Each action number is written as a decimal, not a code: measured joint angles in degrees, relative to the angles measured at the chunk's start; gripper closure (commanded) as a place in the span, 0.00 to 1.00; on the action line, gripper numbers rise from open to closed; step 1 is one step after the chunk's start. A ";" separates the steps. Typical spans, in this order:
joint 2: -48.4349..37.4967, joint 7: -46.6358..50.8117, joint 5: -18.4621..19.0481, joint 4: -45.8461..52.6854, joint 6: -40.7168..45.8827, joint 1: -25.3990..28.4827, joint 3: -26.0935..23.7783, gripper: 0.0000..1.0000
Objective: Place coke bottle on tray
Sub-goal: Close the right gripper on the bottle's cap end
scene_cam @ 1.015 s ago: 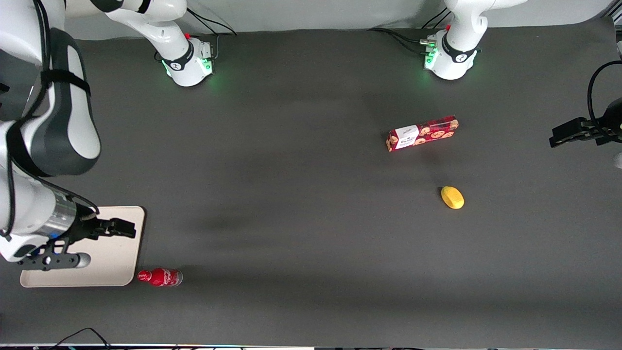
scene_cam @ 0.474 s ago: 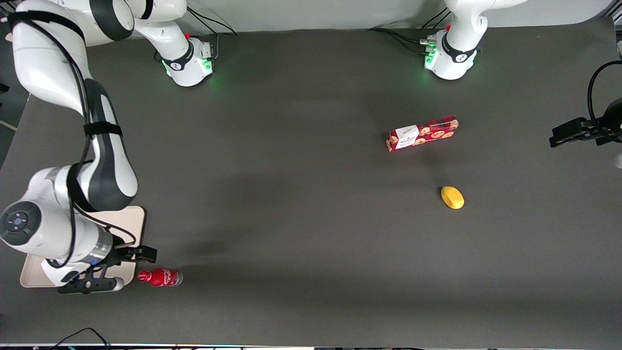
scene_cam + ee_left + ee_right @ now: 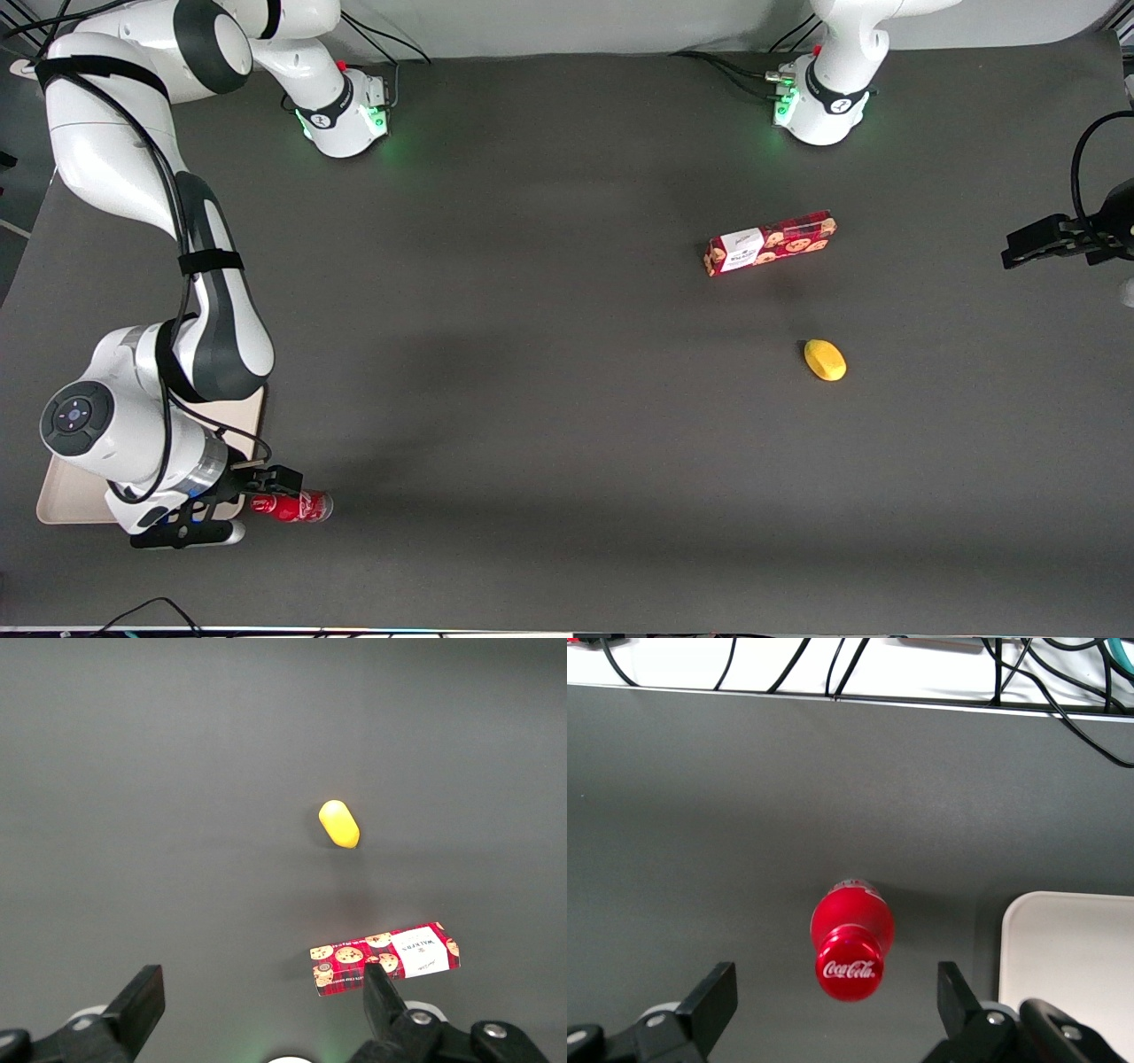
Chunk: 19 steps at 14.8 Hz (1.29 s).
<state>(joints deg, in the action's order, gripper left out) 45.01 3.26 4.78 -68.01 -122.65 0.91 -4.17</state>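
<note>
The coke bottle (image 3: pixel 297 506) is small and red with a white script logo and stands on the dark table just beside the tray's corner nearest the front camera. In the right wrist view the bottle (image 3: pixel 852 926) shows from above, cap toward the camera. The cream-beige tray (image 3: pixel 60 505) lies flat, largely covered by the working arm; its rounded corner shows in the wrist view (image 3: pixel 1067 948). My right gripper (image 3: pixel 257 505) is open above the bottle, and its two dark fingers (image 3: pixel 719 992) stand wide apart on either side of the cap, not touching it. The gripper (image 3: pixel 834 985) is empty.
A red cookie box (image 3: pixel 769 242) and a yellow lemon-like object (image 3: pixel 825 360) lie toward the parked arm's end of the table; both show in the left wrist view, box (image 3: pixel 385 958) and yellow object (image 3: pixel 339 823). The table edge with cables (image 3: pixel 850 687) runs close to the bottle.
The working arm has swung from over the tray toward the front camera and sideways to the bottle. The open gripper now hangs over the bottle. The bottle has not moved.
</note>
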 measured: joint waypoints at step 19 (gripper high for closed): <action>1.72 0.00 1.92 0.31 -3.16 0.00 -0.15 1.00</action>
<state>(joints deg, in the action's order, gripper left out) 46.73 3.26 6.70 -67.70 -125.81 0.92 -4.32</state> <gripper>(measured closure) 0.683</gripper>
